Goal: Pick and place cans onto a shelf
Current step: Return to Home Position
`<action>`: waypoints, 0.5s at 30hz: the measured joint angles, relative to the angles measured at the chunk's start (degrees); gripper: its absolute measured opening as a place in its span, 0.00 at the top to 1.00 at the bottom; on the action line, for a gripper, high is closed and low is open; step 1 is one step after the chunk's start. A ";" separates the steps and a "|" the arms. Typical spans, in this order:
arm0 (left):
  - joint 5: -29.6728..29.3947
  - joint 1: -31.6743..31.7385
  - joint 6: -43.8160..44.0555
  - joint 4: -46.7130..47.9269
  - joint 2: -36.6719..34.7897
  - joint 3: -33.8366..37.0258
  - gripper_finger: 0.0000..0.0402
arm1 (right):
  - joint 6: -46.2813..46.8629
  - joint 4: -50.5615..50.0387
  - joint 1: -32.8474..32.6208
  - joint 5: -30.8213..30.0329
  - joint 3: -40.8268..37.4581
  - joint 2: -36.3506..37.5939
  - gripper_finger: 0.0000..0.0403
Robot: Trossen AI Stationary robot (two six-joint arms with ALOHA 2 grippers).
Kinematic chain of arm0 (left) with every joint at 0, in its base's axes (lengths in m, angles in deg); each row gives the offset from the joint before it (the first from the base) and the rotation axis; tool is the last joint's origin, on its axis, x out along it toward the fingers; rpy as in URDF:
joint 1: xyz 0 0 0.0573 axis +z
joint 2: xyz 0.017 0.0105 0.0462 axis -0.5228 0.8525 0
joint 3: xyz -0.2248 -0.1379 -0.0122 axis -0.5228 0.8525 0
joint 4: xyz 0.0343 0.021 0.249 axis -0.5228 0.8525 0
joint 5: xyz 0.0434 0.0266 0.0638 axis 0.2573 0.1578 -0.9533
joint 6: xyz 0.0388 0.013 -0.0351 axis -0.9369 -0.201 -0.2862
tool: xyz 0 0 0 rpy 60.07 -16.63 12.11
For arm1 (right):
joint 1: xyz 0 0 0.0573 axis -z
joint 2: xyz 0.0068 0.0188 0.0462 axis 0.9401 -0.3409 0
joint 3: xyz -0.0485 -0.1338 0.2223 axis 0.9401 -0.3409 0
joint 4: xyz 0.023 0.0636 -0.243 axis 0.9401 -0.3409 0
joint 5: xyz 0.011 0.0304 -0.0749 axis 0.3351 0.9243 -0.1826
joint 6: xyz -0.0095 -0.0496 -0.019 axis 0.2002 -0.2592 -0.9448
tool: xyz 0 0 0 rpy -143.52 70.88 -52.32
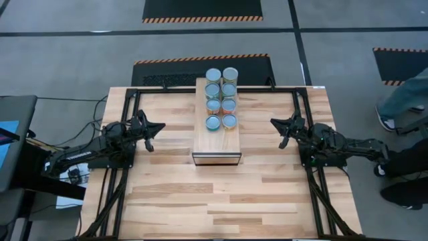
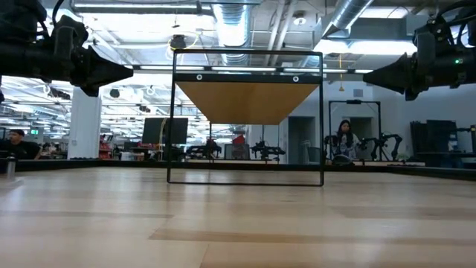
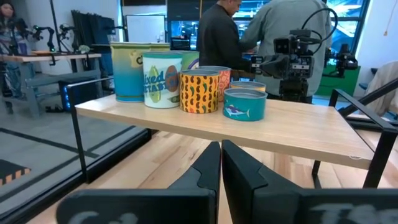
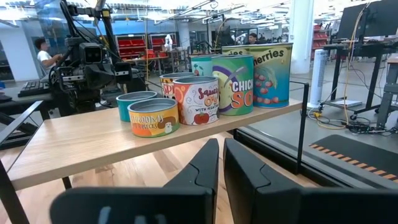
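Note:
The shelf (image 1: 216, 142) is a long light-wood board raised on a thin black frame at the table's middle; it also shows in the low view (image 2: 245, 100). Several cans (image 1: 221, 98) stand upright on their bases in two rows on its far half. They differ in height and have coloured labels, as the left wrist view (image 3: 186, 87) and the right wrist view (image 4: 199, 99) show. My left gripper (image 1: 160, 127) is shut and empty, left of the shelf, pointing at it. My right gripper (image 1: 274, 123) is slightly open and empty, right of the shelf, pointing at it.
Both grippers hover above the planked table top (image 1: 221, 194), about level with the shelf top (image 2: 123, 72) (image 2: 372, 74). A black frame (image 1: 134, 90) runs around the table. A person's legs (image 1: 401, 107) show off the right edge. People stand beyond the table (image 3: 249, 31).

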 joint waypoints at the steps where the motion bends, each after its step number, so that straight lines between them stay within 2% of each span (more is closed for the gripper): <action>1: 0.00 0.00 0.08 0.00 0.00 -0.01 0.99 | 0.00 0.01 0.00 0.00 -0.02 0.00 0.88; 15: 0.00 0.00 0.11 -0.02 0.00 0.01 0.99 | 0.00 0.00 0.02 0.00 -0.02 0.00 0.88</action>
